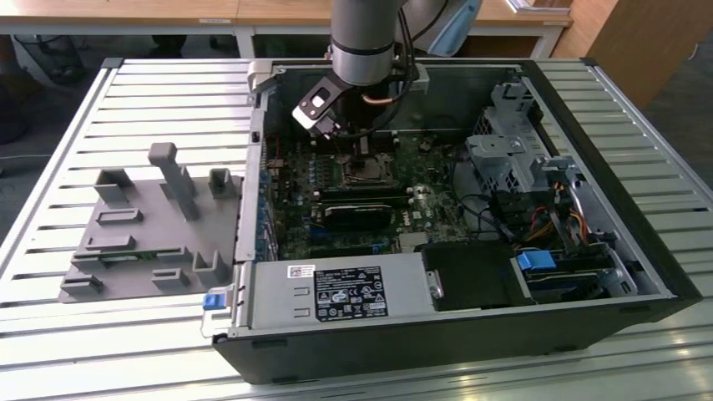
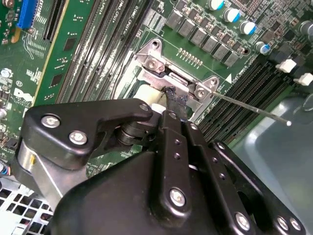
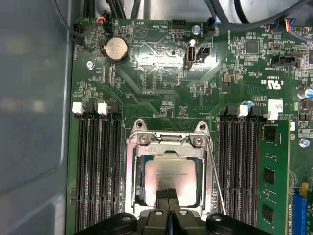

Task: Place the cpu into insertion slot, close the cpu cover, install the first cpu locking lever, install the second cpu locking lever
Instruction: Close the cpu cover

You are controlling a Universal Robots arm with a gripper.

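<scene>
pincer (image 3: 167,193) pressed together, tips at the edge of the cpu cover (image 3: 131,176) over the seated cpu (image 3: 171,176); a sideways slip could scrape the chip or snag the unlatched locking lever (image 3: 215,174).

My claw (image 3: 168,193) is hanging right over the cpu (image 3: 171,178), which is sitting in the insertion slot (image 1: 365,171), with memory slots (image 3: 98,166) lying on either side.
</scene>
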